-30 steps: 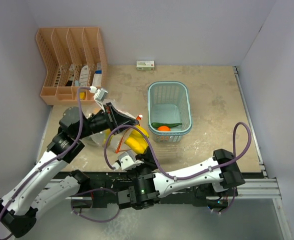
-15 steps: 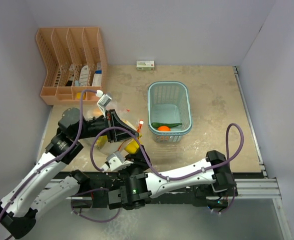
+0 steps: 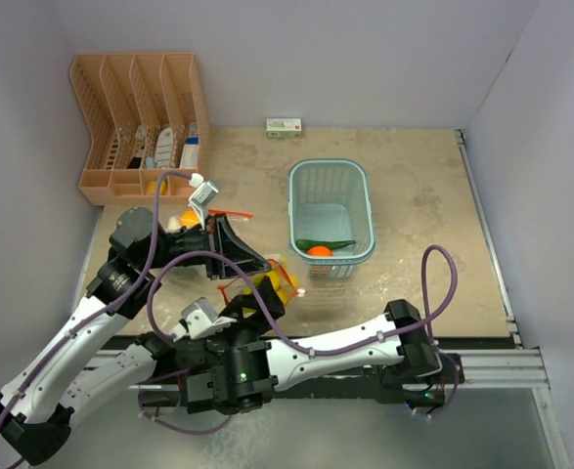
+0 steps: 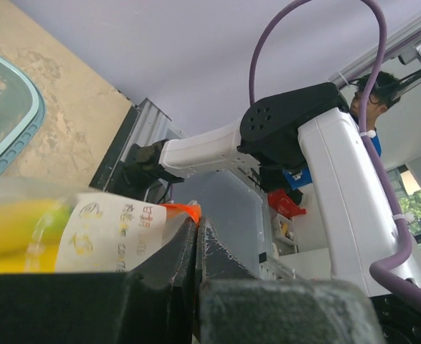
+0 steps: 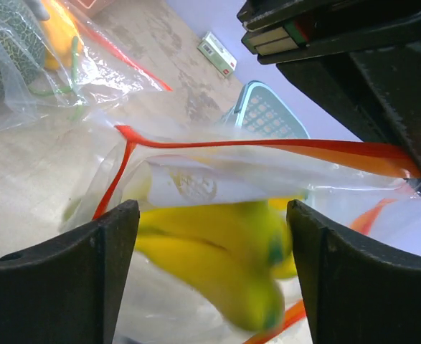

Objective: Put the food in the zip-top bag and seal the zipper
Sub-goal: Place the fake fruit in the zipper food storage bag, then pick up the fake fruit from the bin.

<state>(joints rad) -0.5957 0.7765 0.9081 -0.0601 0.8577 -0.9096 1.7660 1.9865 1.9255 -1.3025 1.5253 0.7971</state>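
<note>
Bag (image 3: 259,277) lies near-left of the basket (image 3: 328,163), its rim pinched tight in our left gripper (image 4: 196,228). The bananas (image 3: 272,287) now sit inside, and our right gripper (image 5: 210,215), fingers wide, has moved up and left. Orange (image 3: 318,251) and green vegetable (image 3: 328,243) wait in the basket.

Yellow bananas (image 5: 217,247) in clear, orange-zippered bag (image 5: 196,183); light blue basket (image 3: 329,163).
</note>
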